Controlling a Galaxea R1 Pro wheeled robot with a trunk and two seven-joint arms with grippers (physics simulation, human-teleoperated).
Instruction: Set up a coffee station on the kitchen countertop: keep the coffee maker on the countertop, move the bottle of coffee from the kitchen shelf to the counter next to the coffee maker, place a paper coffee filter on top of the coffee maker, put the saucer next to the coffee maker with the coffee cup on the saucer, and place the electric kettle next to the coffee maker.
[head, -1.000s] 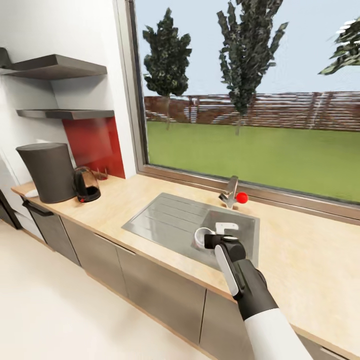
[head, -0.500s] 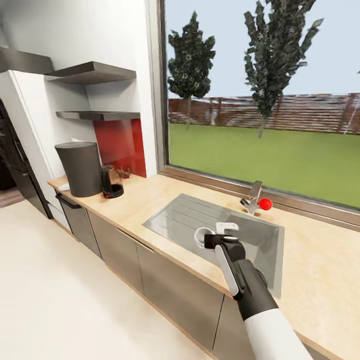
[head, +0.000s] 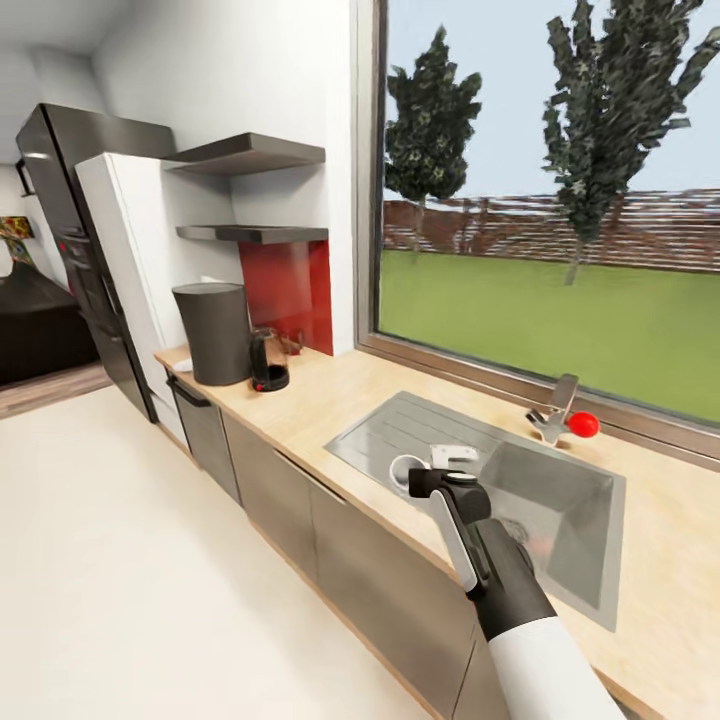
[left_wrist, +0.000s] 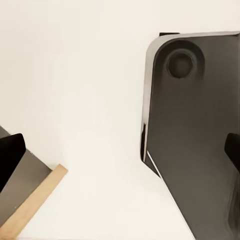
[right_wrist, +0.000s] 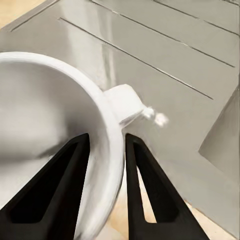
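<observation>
Head view, right gripper (head: 425, 482): I see it held over the front edge of the countertop (head: 330, 395), at the sink's (head: 560, 520) drainboard, its fingers closed on the rim of the coffee cup (head: 408, 472).
Head view, coffee cup: white, carried above the drainboard, clear of the steel as far as I can judge.
Head view, coffee maker (head: 213, 332): stands at the far left end of the countertop, beside the white cabinet side.
Head view, electric kettle (head: 266, 361): just beside the coffee maker, on its window side, in front of the red wall panel (head: 290, 292).
Head view, kitchen shelf (head: 252, 234): the thinner, lower of two dark shelves above the coffee maker.
Head view, tap (head: 556, 410): at the back edge of the sink, a red ball beside it.
Left wrist view, left gripper: two dark finger tips show at opposite picture edges, wide apart, nothing between them; pale floor beyond.
Right wrist view, right gripper (right_wrist: 106, 190): narrow, the cup's (right_wrist: 55, 120) wall pinched between both fingers; ribbed drainboard behind.
</observation>
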